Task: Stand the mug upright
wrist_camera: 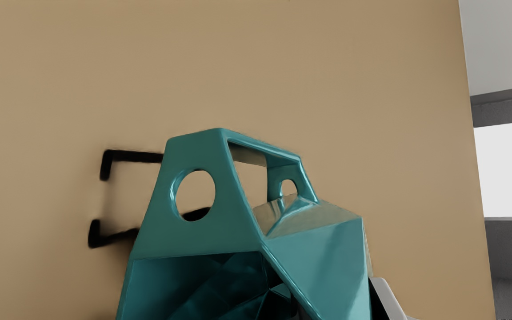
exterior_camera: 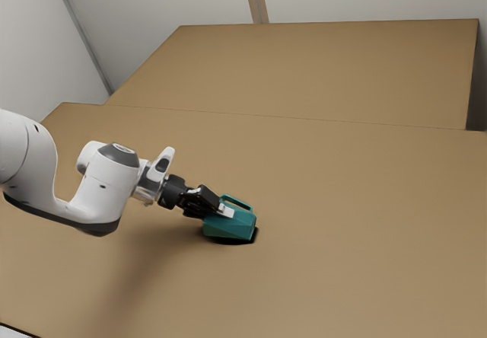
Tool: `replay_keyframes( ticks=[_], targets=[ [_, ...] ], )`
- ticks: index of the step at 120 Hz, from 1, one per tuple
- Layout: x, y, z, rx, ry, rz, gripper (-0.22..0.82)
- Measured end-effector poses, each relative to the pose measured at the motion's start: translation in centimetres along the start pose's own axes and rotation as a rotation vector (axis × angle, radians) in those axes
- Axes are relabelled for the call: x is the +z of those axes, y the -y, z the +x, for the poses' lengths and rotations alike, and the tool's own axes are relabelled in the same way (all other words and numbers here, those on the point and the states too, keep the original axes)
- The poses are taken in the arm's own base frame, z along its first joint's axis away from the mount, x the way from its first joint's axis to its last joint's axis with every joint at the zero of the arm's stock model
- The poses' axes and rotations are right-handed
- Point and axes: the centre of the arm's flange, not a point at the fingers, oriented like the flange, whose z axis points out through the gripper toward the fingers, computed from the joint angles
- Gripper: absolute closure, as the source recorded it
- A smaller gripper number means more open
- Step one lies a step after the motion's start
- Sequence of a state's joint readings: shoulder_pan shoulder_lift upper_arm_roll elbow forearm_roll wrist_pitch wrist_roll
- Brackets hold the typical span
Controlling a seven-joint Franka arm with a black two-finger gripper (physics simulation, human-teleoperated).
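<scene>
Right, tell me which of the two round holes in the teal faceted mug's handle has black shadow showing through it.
The larger-looking round hole, in the broad teal panel bordering the mug's mouth; the smaller-looking one shows plain tan tabletop.

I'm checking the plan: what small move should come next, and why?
Probably a slight turn of the gripper to swing the mug mouth-up: it is tipped sideways, its mouth toward the wrist camera, its handle uppermost.

mug (wrist_camera: pixel 322 262): partly cut off by wrist view's edge | arm (exterior_camera: pixel 106 186): cut off at exterior view's left edge
</scene>
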State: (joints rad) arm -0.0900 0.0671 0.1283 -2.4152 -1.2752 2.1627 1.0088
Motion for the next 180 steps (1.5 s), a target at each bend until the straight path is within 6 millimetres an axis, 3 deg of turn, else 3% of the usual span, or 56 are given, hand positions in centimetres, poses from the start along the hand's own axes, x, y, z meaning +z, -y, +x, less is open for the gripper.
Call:
replay_keyframes(
  ticks=[26, 56, 85, 116, 180],
  targets=[
    [0.1, -2.3, 0.4, 0.046, -0.001, -0.011, 0.75],
    [-1.3, -5.9, 1.5, 0.151, -0.002, -0.002, 0.75],
    [-6.1, -8.3, 5.2, 0.346, 0.108, 0.201, 0.75],
    [-7.1, -10.4, 5.0, 0.462, 0.282, 0.421, 0.75],
    [-6.9, -9.1, 3.7, 0.44, 0.438, 0.77, 0.75]
  ],
)
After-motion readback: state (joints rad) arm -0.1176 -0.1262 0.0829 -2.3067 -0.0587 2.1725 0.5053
